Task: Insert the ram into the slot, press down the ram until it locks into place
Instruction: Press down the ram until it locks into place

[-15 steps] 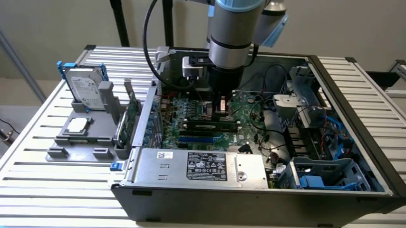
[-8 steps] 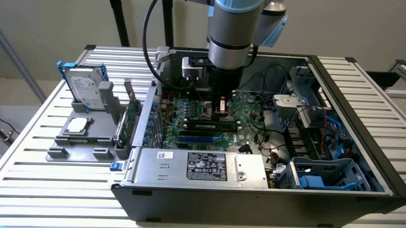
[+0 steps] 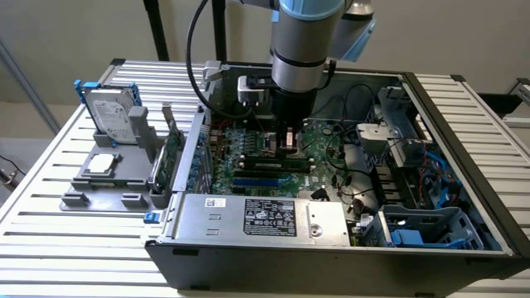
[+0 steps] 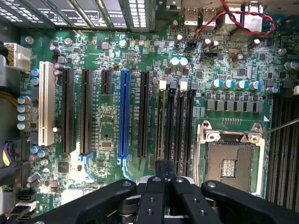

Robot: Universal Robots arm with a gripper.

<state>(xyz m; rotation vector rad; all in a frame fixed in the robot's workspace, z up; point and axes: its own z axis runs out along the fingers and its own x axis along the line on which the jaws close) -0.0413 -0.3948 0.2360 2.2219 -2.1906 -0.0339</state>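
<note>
Nearest in the exterior view, the case (image 3: pixel 331 270) is laid on its side on the slatted desk (image 3: pixel 49 248), its open face turned up. This is judged to be so that the board (image 3: pixel 319 155) can be reached from above. A silver power supply (image 3: pixel 265 217) is seen along the near wall.

Beyond it, the ram (image 3: pixel 273 166) is seen standing in the slot (image 3: pixel 242 166), between the blue slot (image 3: pixel 257 182) and the socket area under the arm. Which of the parallel black slots is filled cannot be told for certain, nor whether the latches are closed.

Just beyond and above the ram, the pincer (image 3: pixel 288 141) is held pointing straight down at the board. In the wrist view the pincer (image 4: pixel 164 165) is seen with its fingers (image 4: pixel 154 196) pressed together, and no gap or object is made out between them. Its tip is aimed at the black slots (image 4: pixel 175 121) beside the empty CPU socket (image 4: pixel 231 163). Fingers brought together like this are judged to give one blunt tip for pushing rather than for gripping.

To the exterior view's left, outside the case, a grey fixture (image 3: pixel 99 180) is set on the desk. A hard disk (image 3: pixel 112 115) and green cards (image 3: pixel 172 152) are propped upright in it, probably so that they can be gripped by their edges.
</note>
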